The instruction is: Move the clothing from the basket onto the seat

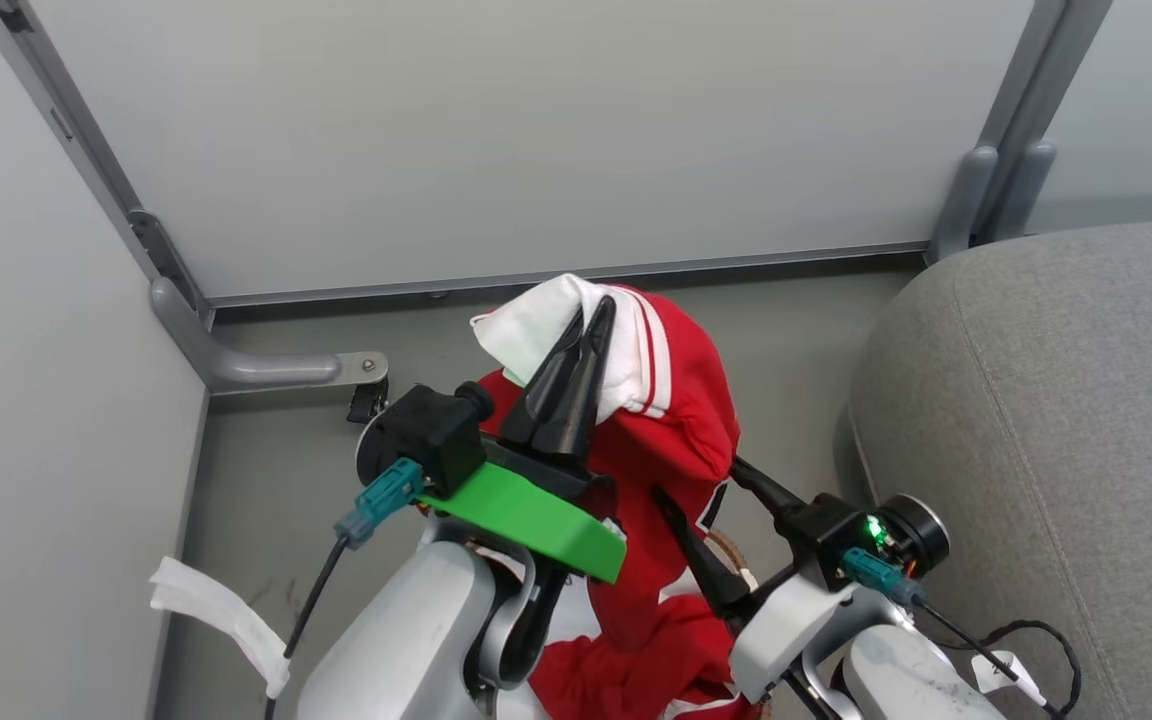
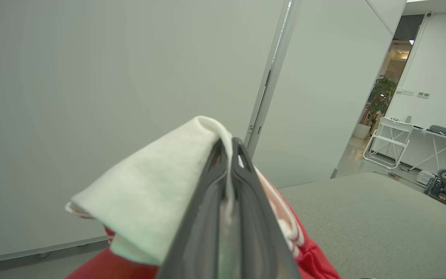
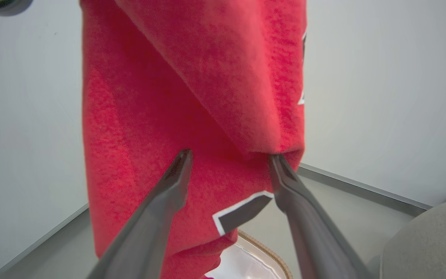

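**Head view.** A pale grey floor (image 1: 276,470) is seen, closed in at the back and left by plain light-grey partition panels (image 1: 536,130) set in a grey metal frame (image 1: 266,368). The seat (image 1: 1056,400) is at the right edge. The clothing (image 1: 681,400) is held up off the floor, pinched at a white panel by the clenched left gripper (image 1: 591,312), and hangs down from there. The right gripper (image 1: 698,480) is spread wide beside the hanging red fabric. A short arc of the basket (image 1: 726,548) rim is seen under the cloth. A white strip (image 1: 216,610) hangs on the left arm's cable at lower left.

**Left wrist view.** The left gripper (image 2: 229,145) is clamped on the white fold of the clothing (image 2: 157,186). The seat (image 2: 362,221) is spread out to the right. Past the panels, an opening shows a white folding chair (image 2: 389,141) and a potted plant (image 2: 381,95).

**Right wrist view.** The right gripper (image 3: 230,155) is released, its tips at the red clothing (image 3: 161,97) without gripping it. Below, the basket (image 3: 263,248) rim and the seat (image 3: 432,240) corner are shown.
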`<state>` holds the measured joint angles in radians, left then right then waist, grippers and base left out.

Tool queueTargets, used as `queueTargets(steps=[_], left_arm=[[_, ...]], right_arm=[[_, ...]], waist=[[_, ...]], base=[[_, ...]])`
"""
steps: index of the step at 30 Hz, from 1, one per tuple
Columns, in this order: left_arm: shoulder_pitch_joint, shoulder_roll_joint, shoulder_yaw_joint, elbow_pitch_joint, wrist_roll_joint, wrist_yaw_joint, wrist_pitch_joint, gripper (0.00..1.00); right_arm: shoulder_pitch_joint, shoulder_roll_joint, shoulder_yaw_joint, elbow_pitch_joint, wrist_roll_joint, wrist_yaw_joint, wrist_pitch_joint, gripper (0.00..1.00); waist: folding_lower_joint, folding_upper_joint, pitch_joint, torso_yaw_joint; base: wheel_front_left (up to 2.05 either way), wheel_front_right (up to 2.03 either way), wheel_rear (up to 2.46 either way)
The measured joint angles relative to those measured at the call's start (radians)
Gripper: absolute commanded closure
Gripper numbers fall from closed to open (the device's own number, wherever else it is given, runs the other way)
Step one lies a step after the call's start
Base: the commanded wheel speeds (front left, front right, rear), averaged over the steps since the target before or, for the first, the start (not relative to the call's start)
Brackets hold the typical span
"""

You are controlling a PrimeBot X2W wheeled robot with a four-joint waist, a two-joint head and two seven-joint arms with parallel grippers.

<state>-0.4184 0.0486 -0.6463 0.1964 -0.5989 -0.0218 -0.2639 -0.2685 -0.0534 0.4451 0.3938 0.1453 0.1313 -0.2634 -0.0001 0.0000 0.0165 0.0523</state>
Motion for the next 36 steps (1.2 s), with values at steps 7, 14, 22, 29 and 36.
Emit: queueTargets(steps=[7, 14, 22, 29, 36], left_arm=[[-0.014, 0.000, -0.061, -0.010, -0.024, 0.004, 0.000, 1.00], [-0.024, 0.000, -0.105, -0.021, -0.045, 0.005, 0.000, 1.00], [-0.024, 0.000, -0.104, -0.004, -0.049, 0.012, 0.000, 1.00], [-0.024, 0.000, -0.072, 0.010, -0.021, 0.032, 0.000, 0.57], [-0.017, -0.001, -0.018, 0.043, 0.045, 0.053, -0.001, 0.00]], right_arm=[[-0.025, 0.004, 0.027, 0.001, 0.006, 0.000, 0.000, 0.00], [-0.058, 0.003, 0.055, 0.001, 0.046, 0.000, 0.000, 0.72], [-0.061, 0.005, 0.067, 0.022, 0.076, 0.000, 0.000, 1.00], [-0.044, 0.004, 0.049, 0.013, 0.086, 0.000, 0.000, 1.00], [0.004, 0.004, 0.011, -0.035, 0.099, 0.000, 0.000, 1.00]], waist=[[0.0000, 0.0000, 0.006, 0.024], [0.0000, 0.0000, 0.010, 0.046], [0.0000, 0.0000, 0.016, 0.060], [0.0000, 0.0000, 0.017, 0.038], [0.0001, 0.0000, 0.020, -0.023]], base=[[0.00, 0.00, 0.00], [0.00, 0.00, 0.00], [0.00, 0.00, 0.00], [0.00, 0.00, 0.00], [0.00, 0.00, 0.00]])
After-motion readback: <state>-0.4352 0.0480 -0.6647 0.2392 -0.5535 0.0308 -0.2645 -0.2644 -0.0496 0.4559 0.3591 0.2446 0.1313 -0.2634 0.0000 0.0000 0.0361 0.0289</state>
